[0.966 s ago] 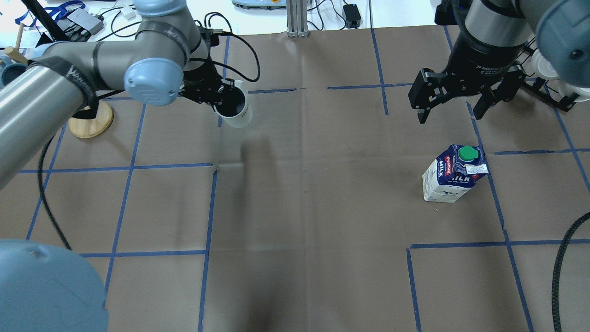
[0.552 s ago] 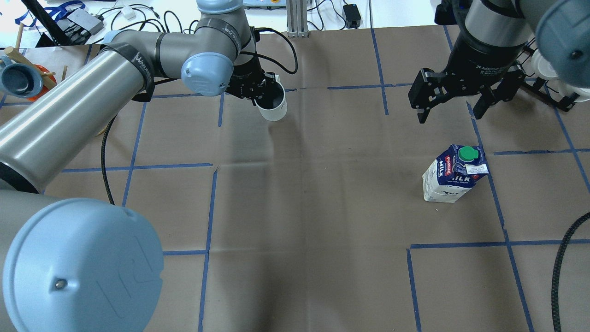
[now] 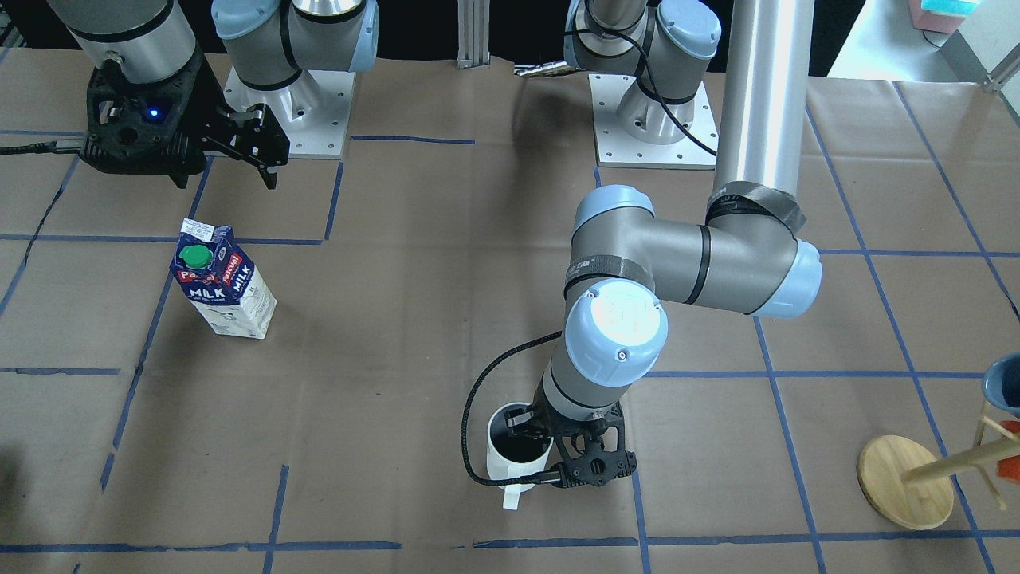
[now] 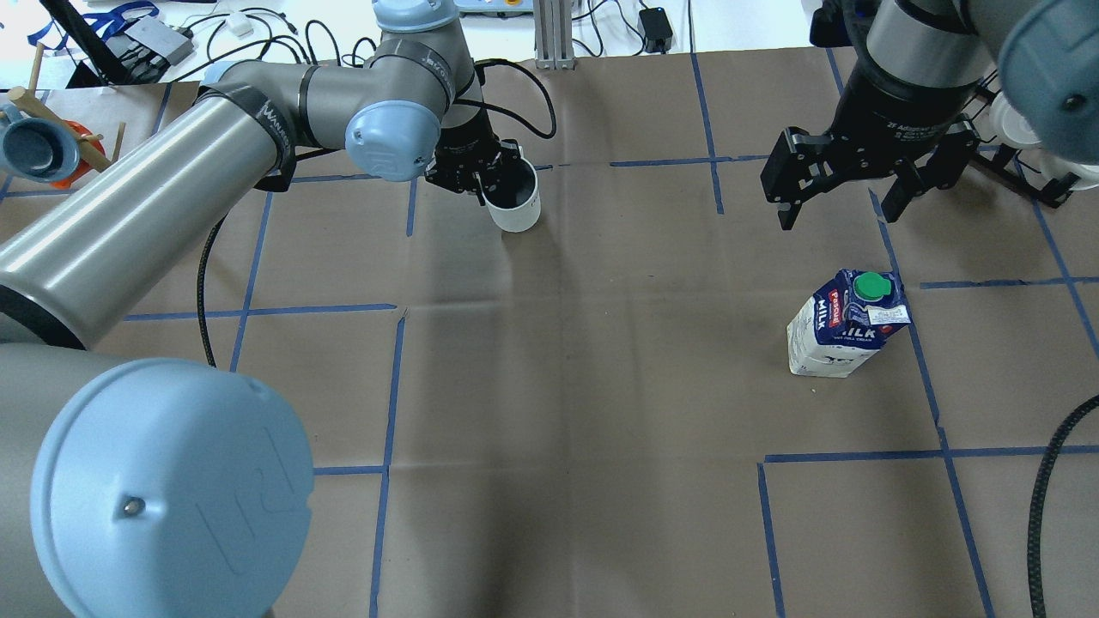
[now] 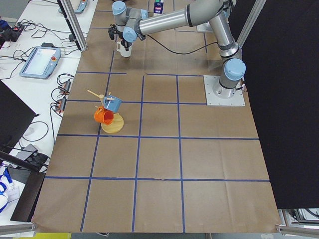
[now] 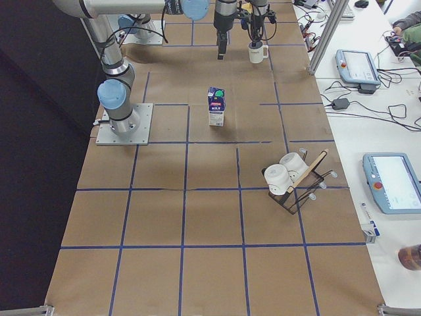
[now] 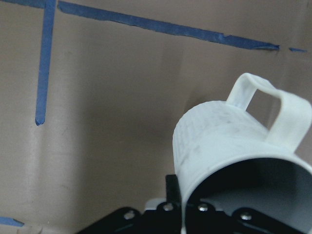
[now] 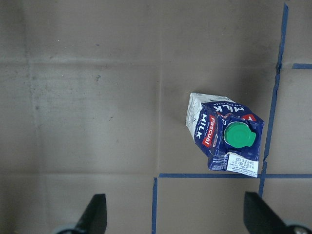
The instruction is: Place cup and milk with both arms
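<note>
Overhead exterior shows that the left gripper, clamped on the rim of the white mug, has carried it from upper left to upper centre of the frame and nearly stopped, so set-down looks close; whether the white mug touches the paper is unclear. The right gripper has not moved, its fingers spread wide just beyond the milk carton, which stands untouched at centre right: that half is not begun.

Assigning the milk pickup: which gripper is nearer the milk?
Right. The right gripper hovers open just beyond the milk; the left gripper is far across the table, shut on the cup.
</note>
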Motion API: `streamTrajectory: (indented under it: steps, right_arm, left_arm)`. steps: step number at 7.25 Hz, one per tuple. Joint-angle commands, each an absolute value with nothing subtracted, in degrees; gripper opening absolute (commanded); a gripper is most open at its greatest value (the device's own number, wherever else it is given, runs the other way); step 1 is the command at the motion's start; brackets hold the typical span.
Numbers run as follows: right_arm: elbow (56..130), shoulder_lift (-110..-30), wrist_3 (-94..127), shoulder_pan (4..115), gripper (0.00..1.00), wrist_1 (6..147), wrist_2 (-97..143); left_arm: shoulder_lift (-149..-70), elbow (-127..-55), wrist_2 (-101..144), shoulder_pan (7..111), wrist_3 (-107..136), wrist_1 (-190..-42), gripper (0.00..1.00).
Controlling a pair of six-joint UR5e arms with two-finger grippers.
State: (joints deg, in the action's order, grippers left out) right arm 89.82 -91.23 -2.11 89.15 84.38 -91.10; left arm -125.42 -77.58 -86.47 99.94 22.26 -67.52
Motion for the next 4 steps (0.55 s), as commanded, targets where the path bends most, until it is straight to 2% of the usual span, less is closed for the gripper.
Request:
streamTrajectory:
  steps: [1, 4]
  right_arm:
    - [89.82, -91.23, -2.11, 89.21, 1.0, 84.46, -91.06]
    - [89.82, -91.23, -2.11, 89.21, 1.0, 84.46, -91.05]
  left_arm:
    - [-126.12, -77.34, -86.4, 100.11, 24.86, -68.55, 0.0]
    - [-126.21, -77.34, -85.78, 100.54, 27.15, -69.7, 0.0]
